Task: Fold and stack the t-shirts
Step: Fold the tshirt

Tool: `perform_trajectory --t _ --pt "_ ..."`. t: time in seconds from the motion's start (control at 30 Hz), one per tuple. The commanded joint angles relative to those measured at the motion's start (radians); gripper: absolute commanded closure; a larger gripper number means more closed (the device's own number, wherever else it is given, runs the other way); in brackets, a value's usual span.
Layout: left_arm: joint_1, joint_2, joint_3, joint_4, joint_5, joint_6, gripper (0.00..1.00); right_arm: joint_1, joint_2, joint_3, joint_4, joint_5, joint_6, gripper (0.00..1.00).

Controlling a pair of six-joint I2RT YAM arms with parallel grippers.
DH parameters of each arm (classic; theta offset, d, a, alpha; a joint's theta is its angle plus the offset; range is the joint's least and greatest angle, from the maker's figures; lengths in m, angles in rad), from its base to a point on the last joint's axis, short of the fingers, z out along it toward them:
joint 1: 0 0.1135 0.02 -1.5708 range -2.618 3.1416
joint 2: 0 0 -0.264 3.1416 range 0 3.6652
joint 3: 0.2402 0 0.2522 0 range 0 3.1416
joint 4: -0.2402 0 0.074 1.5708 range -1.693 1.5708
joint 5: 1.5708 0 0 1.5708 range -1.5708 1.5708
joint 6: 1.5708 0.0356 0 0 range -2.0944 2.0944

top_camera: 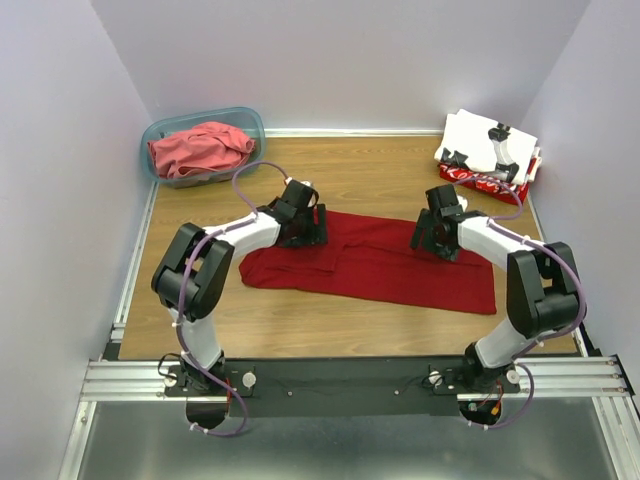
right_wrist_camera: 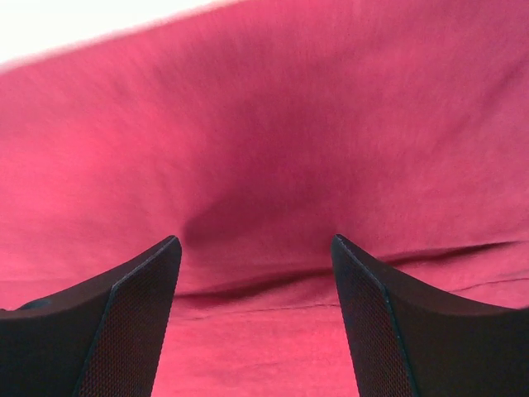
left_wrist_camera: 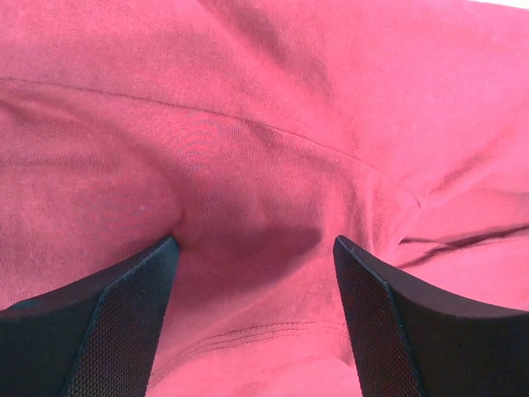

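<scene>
Wood tabletop point(top_camera: 380, 165), long deep-red t-shirt point(top_camera: 400, 270)

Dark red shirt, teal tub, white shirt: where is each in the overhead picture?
dark red shirt point(top_camera: 400, 262), top view, its bare middle.
teal tub point(top_camera: 252, 120), top view, far right corner wall.
white shirt point(top_camera: 475, 135), top view, plain white patch.

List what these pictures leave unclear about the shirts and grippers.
- Top view: left gripper and right gripper fingertips, hidden by their own wrists.
- Top view: lettered red shirt, mostly covered by the white shirt.
- Wrist views: deep red shirt outline, cut off by frame edges.
</scene>
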Motion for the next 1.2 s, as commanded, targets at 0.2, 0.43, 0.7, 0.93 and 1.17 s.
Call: perform_trajectory --t 0.2,0.43,0.7,0.93,1.17 --pt "0.000 0.179 0.141 -0.027 -0.028 0.116 0.16 -0.004 -0.041 -0.144 -0.003 -0.126 0.058 0.21" --pt "0.009 0.332 0.352 -0.111 -0.087 0.197 0.16 -0.006 -0.179 -0.244 -0.103 -0.224 0.115 0.21" --pt "0.021 0.458 0.529 -0.168 -0.107 0.254 0.16 0.028 -0.270 -0.291 -0.141 -0.308 0.170 0.23" --pt "0.027 0.573 0.722 -0.228 -0.138 0.315 0.16 0.152 -0.259 -0.274 -0.146 -0.287 0.271 0.24" --pt "0.049 0.691 0.948 -0.277 -0.138 0.372 0.16 0.239 -0.272 -0.228 -0.164 -0.265 0.364 0.24"
